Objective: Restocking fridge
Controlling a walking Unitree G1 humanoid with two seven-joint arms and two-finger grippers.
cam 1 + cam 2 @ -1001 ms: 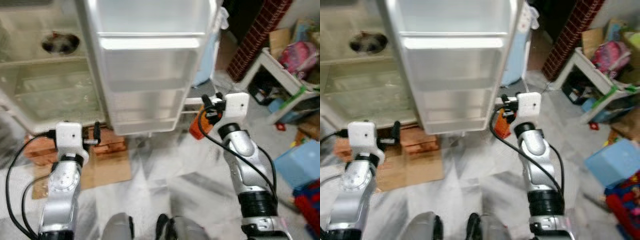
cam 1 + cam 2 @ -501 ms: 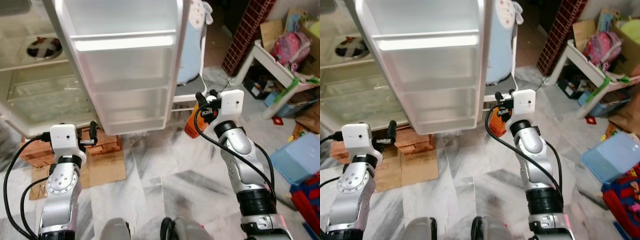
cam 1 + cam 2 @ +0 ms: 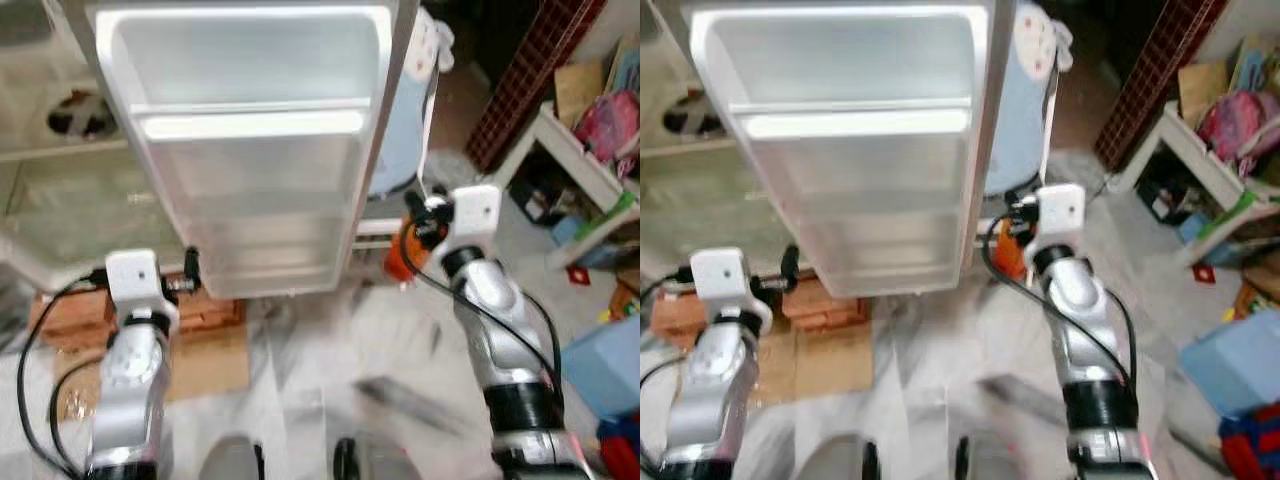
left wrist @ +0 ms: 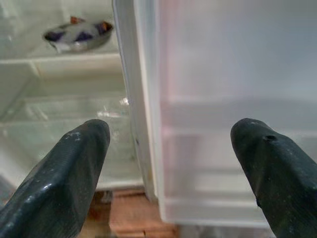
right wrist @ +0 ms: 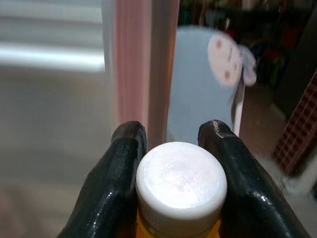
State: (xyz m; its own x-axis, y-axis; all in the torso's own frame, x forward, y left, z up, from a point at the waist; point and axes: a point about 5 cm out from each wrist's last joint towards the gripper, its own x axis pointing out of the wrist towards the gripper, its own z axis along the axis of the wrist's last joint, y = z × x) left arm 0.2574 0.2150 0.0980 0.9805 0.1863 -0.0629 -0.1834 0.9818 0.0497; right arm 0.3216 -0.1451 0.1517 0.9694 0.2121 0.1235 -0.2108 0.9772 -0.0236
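Open fridge door [image 3: 250, 150], upright bottle [image 5: 181, 186]

The two eye views look from the head forward and down, taking in the open fridge door [image 3: 250, 150], the fridge shelves [image 3: 70, 190] to its left, the tiled floor [image 3: 930, 350] and both arms. They share nearly the whole scene; the right eye's picture sits slightly shifted sideways. Both are somewhat blurred.

The left wrist view looks along the left gripper [image 4: 168, 163] at the door's hinge edge from close by, with the shelves and a bowl [image 4: 78, 35] beyond, which the eye views also show.

The right wrist view looks along the right gripper [image 5: 173, 148], very near a bottle cap [image 5: 181, 181], toward the door's outer edge and a pale blue chair [image 5: 203, 84], also seen by the eyes.
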